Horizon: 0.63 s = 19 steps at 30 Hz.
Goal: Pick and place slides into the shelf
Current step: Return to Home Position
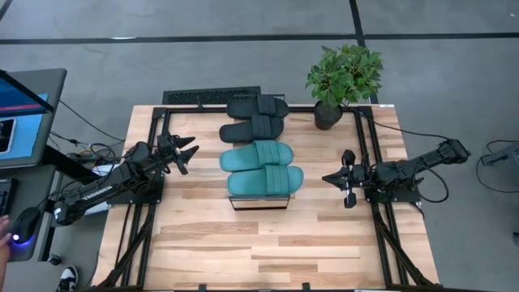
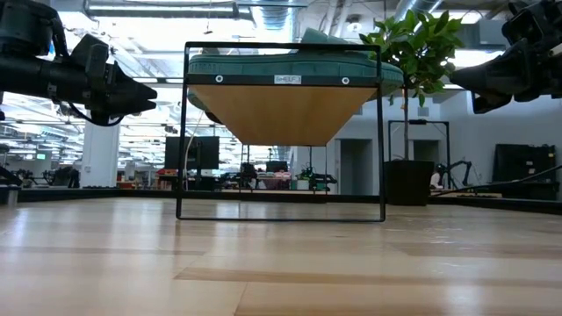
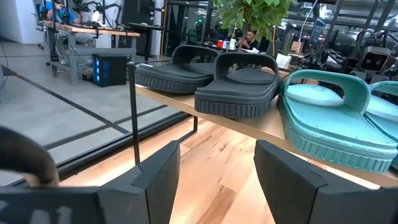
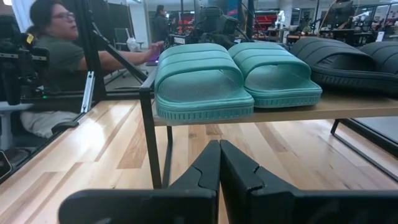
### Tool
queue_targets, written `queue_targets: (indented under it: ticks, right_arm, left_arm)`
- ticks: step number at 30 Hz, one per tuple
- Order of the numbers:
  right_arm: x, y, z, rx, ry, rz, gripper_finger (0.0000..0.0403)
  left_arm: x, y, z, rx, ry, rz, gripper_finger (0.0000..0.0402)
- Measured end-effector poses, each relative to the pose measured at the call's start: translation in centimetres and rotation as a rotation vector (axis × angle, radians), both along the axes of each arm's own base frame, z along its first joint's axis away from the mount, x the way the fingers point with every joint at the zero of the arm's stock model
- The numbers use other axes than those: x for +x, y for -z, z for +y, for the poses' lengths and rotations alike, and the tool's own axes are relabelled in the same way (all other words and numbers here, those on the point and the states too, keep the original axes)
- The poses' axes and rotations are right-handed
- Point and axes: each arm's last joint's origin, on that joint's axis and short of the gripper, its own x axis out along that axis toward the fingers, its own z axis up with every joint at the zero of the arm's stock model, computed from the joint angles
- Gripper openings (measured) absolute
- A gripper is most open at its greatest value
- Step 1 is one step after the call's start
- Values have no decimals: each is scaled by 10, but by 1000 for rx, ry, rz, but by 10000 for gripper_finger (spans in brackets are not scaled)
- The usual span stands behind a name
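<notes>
We see all four sandals lying on the long light-wood shelf (image 3: 245, 123), whose plank top sits on a thin black metal frame at the middle of the pale plank-wood desk (image 1: 268, 243). They lie in a row, side by side, their wide ribbed straps turned toward the right arm.

At the far end rests the first black rubber slide (image 1: 258, 106), with the second black rubber slide (image 1: 253, 127) beside it. Next comes the first teal-green rubber slide (image 1: 258, 156). The second teal-green rubber slide (image 1: 266, 180) lies at the shelf's near end, the two teal ones pressed side to side.

The left gripper (image 1: 189, 156) hangs above the desk on the shelf's left, apart from it. Its jaws are partly open, they hold nothing, and they point toward the black pair. The right gripper (image 1: 328, 178) hangs on the shelf's right, also apart from it. Its jaws are pressed together and empty, and they face the teal pair. From the low view we find both grippers raised off the desk at about the height of the shelf top.

A leafy green potted plant (image 1: 340, 77) in a dark pot stands at the desk's far right corner. Beyond the desk, the right wrist view shows a seated person in a green top (image 4: 56, 59).
</notes>
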Motion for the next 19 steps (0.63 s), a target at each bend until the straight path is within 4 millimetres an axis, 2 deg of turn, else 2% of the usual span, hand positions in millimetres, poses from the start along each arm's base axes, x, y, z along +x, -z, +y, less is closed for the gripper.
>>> queue_targets:
  ticks: [19]
  right_arm:
    - [0,0,0,0,0,0,0]
  left_arm:
    - [0,0,0,1,0,1,194]
